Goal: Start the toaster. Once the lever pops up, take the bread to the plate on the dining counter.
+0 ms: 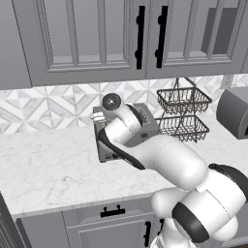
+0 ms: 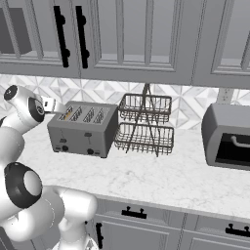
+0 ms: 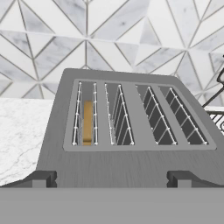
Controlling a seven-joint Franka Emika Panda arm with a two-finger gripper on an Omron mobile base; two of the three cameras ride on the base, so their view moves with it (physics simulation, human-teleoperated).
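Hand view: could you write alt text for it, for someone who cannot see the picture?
A grey four-slot toaster seen from above and in front, with a tan slice of bread standing in its leftmost slot. The hand's two dark fingertips rise wide apart at the bottom edge, touching nothing. Behind are a white marble counter and a diamond-patterned tile wall.

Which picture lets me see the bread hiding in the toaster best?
The hand view: it looks down into the toaster and the tan bread sits in the slot farthest left. In the right base view the bread shows only as a small tan sliver in the toaster. In the left base view the arm covers most of the toaster.
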